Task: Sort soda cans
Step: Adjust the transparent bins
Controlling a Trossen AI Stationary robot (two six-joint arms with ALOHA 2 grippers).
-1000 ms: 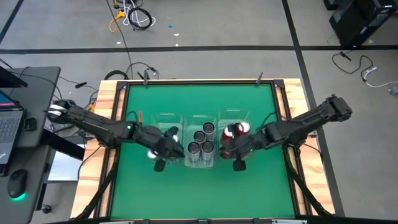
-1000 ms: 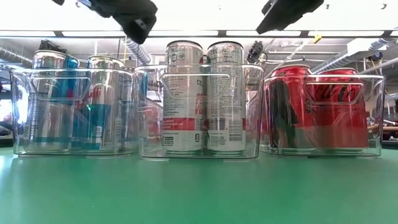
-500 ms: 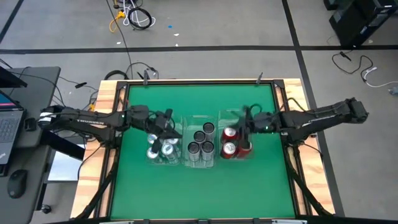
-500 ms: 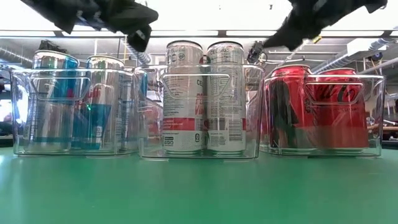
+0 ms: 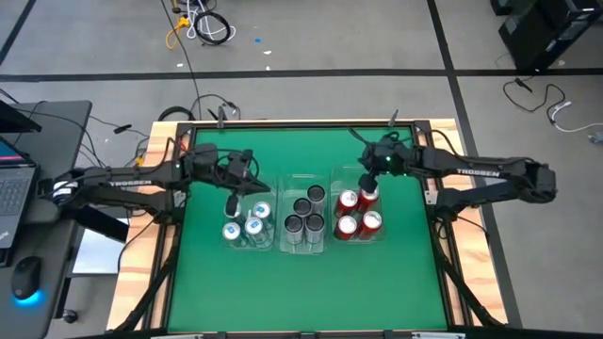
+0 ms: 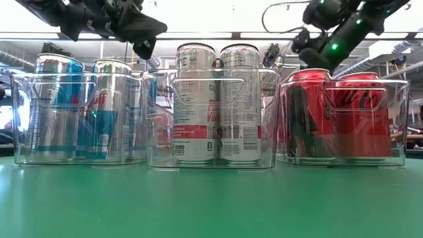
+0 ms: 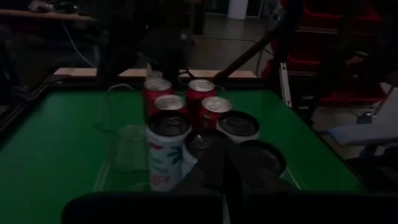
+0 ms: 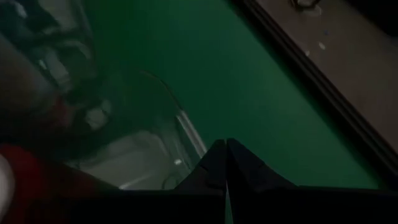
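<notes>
Three clear bins stand side by side mid-table. The left bin (image 5: 247,222) holds silver cans with pale teal tops (image 6: 99,109). White and silver cans (image 5: 303,215) with black tops fill the middle bin (image 6: 211,112), and red cans (image 5: 358,211) stand in the right one (image 6: 344,116). My left gripper (image 5: 241,173) hovers above the far side of the left bin, fingers shut (image 7: 227,167), holding nothing. My right gripper (image 5: 370,168) hovers above the far side of the right bin, also shut (image 8: 227,152) and empty. Each can stands upright on its base.
Bare green table (image 5: 301,282) lies on the near side of the bins and more of it (image 5: 301,146) beyond them. A raised black frame (image 5: 168,226) borders the table. A desk with a laptop (image 5: 19,179) stands off the table's left side.
Both grippers have drawn back from over the near ends of the outer bins toward the table's far edge, the left one over the left bin and the right one over the right bin. The cans and bins have stayed in place.
</notes>
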